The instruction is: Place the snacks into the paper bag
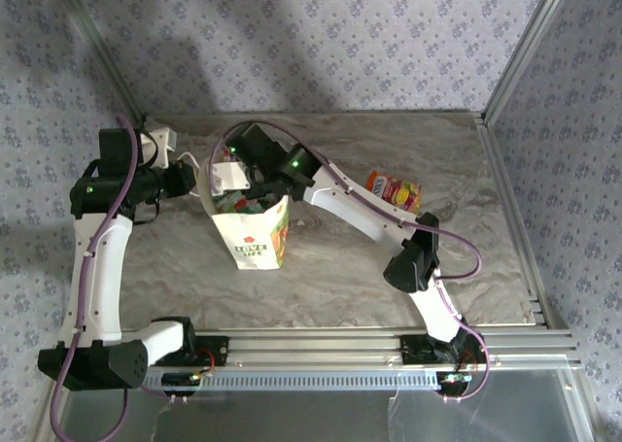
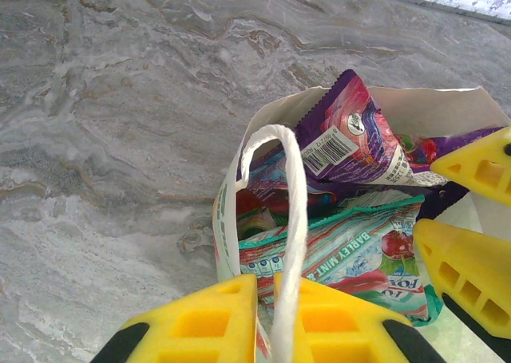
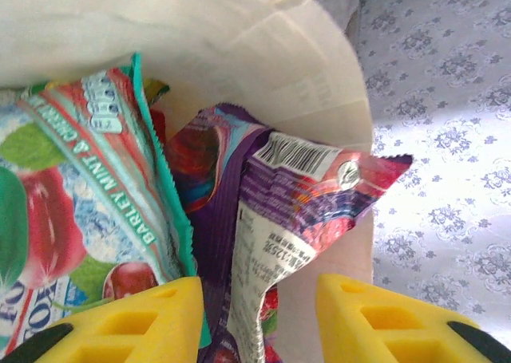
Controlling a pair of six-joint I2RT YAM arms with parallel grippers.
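Observation:
The white printed paper bag (image 1: 255, 238) stands upright mid-table. My left gripper (image 2: 265, 279) is shut on its left rim (image 2: 226, 211), with the white cord handle (image 2: 294, 195) looping over one finger. My right gripper (image 3: 259, 287) hangs open over the bag's mouth. A purple snack packet (image 3: 303, 211) stands loose between its fingers, poking above the rim. A teal-green packet (image 3: 72, 187) lies beside it inside the bag, with more packets beneath. In the left wrist view the right gripper's yellow fingers (image 2: 475, 171) show beside the purple packet (image 2: 351, 140).
One orange-red packet (image 1: 394, 189) lies on the marble table (image 1: 330, 277) to the right of the bag, beside the right arm. Patterned walls close in the back and right sides. An aluminium rail (image 1: 389, 345) runs along the near edge.

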